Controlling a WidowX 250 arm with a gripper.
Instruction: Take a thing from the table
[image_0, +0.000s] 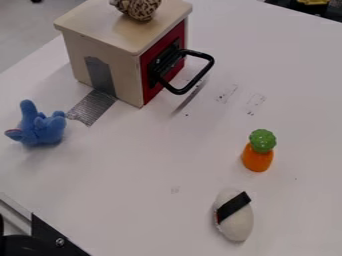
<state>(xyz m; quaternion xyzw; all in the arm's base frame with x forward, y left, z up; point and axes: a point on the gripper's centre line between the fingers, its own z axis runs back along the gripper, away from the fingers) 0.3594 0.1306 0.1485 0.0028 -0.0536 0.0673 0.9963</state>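
Observation:
On the white table (147, 165) lie several small things. A blue plush toy (41, 127) is at the left. An orange toy carrot (257, 158) with a green top is right of the middle, its green end toward the back. Below it, near the front, lies a white oval toy (236, 226) with a black band across it, apart from the carrot. A brown woven ball (139, 7) rests on top of the wooden box (107, 30) at the upper left.
The box has a red front (151, 86) with a black handle (205, 73) jutting to the right. Grey tape (95, 107) runs from its side onto the table. A black part with a screw (50, 239) stands at the lower left corner. Dark items (310, 6) lie past the table's upper right edge.

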